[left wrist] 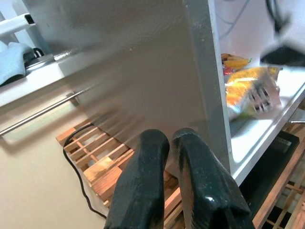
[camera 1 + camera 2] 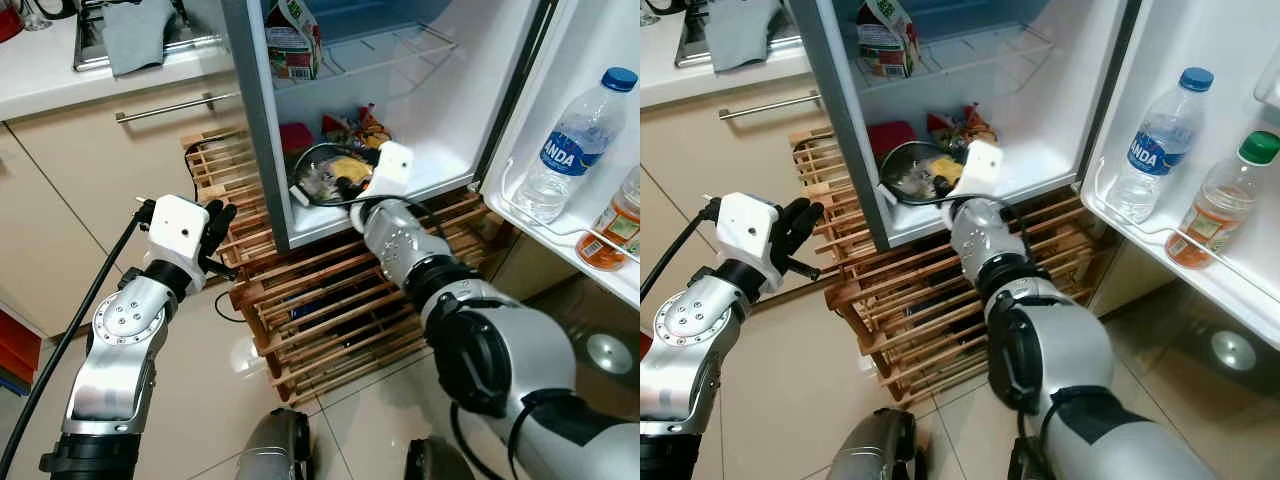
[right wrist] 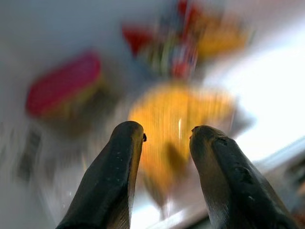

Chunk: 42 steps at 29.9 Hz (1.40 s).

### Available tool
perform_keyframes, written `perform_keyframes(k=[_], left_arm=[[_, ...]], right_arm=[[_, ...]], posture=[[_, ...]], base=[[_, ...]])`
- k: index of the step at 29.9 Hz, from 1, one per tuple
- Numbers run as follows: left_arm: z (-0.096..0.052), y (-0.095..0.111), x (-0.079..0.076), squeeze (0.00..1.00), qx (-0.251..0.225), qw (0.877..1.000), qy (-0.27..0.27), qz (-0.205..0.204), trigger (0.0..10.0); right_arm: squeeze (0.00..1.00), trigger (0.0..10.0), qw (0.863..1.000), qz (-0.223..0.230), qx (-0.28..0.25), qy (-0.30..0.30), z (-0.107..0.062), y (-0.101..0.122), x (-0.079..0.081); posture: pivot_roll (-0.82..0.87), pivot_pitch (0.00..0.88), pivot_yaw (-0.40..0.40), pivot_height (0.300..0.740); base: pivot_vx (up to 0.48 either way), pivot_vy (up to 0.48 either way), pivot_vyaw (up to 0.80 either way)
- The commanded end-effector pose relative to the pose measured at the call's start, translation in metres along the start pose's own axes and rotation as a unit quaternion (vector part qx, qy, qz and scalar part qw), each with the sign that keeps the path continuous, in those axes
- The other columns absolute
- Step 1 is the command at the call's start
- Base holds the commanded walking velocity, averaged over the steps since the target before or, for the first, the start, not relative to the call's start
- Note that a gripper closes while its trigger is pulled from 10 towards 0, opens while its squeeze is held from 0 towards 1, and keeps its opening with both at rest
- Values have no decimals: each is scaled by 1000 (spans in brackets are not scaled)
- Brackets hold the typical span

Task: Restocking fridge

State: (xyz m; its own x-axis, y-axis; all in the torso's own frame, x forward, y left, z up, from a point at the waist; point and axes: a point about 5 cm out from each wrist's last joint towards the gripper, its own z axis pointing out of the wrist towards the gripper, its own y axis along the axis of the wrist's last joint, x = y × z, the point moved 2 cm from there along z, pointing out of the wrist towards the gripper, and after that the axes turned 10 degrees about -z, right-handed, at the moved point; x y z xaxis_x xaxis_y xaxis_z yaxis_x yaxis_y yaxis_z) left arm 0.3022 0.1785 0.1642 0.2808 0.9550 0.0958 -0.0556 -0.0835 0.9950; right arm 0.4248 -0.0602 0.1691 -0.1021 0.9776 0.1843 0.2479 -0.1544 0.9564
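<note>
The fridge [image 2: 262, 150] stands open. On its bottom shelf lies a clear-wrapped packet of yellow food [image 2: 338, 170], blurred in the right wrist view [image 3: 177, 114]. My right gripper [image 2: 347, 188] reaches into that shelf right at the packet. Its fingers [image 3: 125, 143] are apart, open, and the packet lies just beyond them. Whether they touch it I cannot tell. My left gripper [image 2: 218, 226] hangs outside the fridge's left wall, its fingers [image 1: 152, 143] shut on nothing.
A red box [image 2: 295, 135] and snack packets [image 2: 356, 124] lie behind the packet. A carton [image 2: 291, 40] stands on the upper shelf. A water bottle [image 2: 570, 140] and an orange drink bottle [image 2: 615, 225] stand in the door rack. A wooden pallet [image 2: 330, 290] lies under the fridge.
</note>
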Motion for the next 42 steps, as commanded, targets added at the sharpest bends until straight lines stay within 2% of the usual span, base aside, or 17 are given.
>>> perform_keyframes(k=[1, 4, 6, 8, 14, 21, 23, 24, 29, 31, 35, 36, 37, 39, 40, 41, 42], left_arm=[[-1, 4, 1, 0, -5, 1000, 4, 5, 10000], [0, 4, 2, 0, -5, 1000, 6, 5, 10000], [1, 4, 3, 0, -5, 1000, 8, 4, 10000], [3, 2, -1, 0, -1, 1000, 1, 2, 10000], [5, 2, -2, 0, -4, 1000, 0, 4, 10000], [5, 3, -1, 0, -6, 1000, 3, 4, 10000], [5, 3, 0, 0, -8, 1000, 3, 4, 10000], [5, 3, 0, 0, -8, 1000, 3, 4, 10000], [7, 7, 1, 0, -15, 1000, 3, 10, 10000], [7, 7, 1, 0, -16, 1000, 4, 10, 10000], [6, 7, 2, 0, -16, 1000, 5, 11, 10000], [5, 6, 2, 0, -16, 1000, 6, 12, 10000], [5, 6, 2, 0, -16, 1000, 6, 12, 10000], [4, 6, 2, 0, -15, 1000, 7, 13, 10000], [4, 6, 2, 0, -15, 1000, 7, 13, 10000], [5, 5, 2, 0, -15, 1000, 7, 12, 10000], [5, 5, 2, 0, -15, 1000, 6, 12, 10000]], right_arm=[[0, 10000, 1000, -11, -23, 0, 0, 14, 6], [0, 10000, 999, -18, -37, 2, 0, 20, 7], [0, 10000, 997, -43, -56, 12, 0, 25, 11], [0, 10000, 995, -81, -50, 1, -1, 14, 6], [0, 10000, 998, -57, -38, -4, -2, -1, 5], [0, 10000, 998, -18, -54, 17, -7, -15, 26], [0, 10000, 995, -33, -89, 44, -12, -15, 46], [0, 10000, 995, -33, -89, 44, -12, -15, 46], [0, 10000, 985, -40, -127, 111, -29, -29, 78], [0, 10000, 984, -34, -120, 126, -34, -41, 83], [0, 10000, 985, -40, -112, 127, -38, -53, 80], [0, 10000, 979, -52, -139, 143, -44, -48, 79], [0, 10000, 979, -52, -139, 143, -44, -48, 79], [0, 10000, 956, -86, -187, 208, -60, -37, 86], [0, 10000, 956, -86, -187, 208, -60, -37, 86], [0, 10000, 947, -114, -176, 244, -69, -43, 84], [0, 10000, 947, -119, -168, 248, -70, -46, 82]], posture=[[204, 45, 81, 675], [201, 47, 80, 675], [189, 52, 80, 675], [181, 49, 83, 675], [176, 44, 79, 675], [170, 44, 74, 675], [166, 41, 77, 675], [166, 41, 77, 675], [168, 32, 79, 675], [170, 29, 79, 675], [175, 24, 80, 675], [178, 20, 82, 675], [178, 20, 82, 675], [170, 15, 84, 675], [170, 15, 84, 675], [162, 14, 82, 675], [161, 14, 82, 675]], base=[[0, 0, 0], [0, 0, 0], [0, 0, 0], [0, 0, 0], [0, 0, 0], [0, 0, 0], [0, 0, 0], [0, 0, 0], [0, 0, 0], [0, 0, 0], [0, 0, 0], [0, 0, 0], [0, 0, 0], [0, 0, 0], [0, 0, 0], [0, 0, 0], [0, 0, 0]])
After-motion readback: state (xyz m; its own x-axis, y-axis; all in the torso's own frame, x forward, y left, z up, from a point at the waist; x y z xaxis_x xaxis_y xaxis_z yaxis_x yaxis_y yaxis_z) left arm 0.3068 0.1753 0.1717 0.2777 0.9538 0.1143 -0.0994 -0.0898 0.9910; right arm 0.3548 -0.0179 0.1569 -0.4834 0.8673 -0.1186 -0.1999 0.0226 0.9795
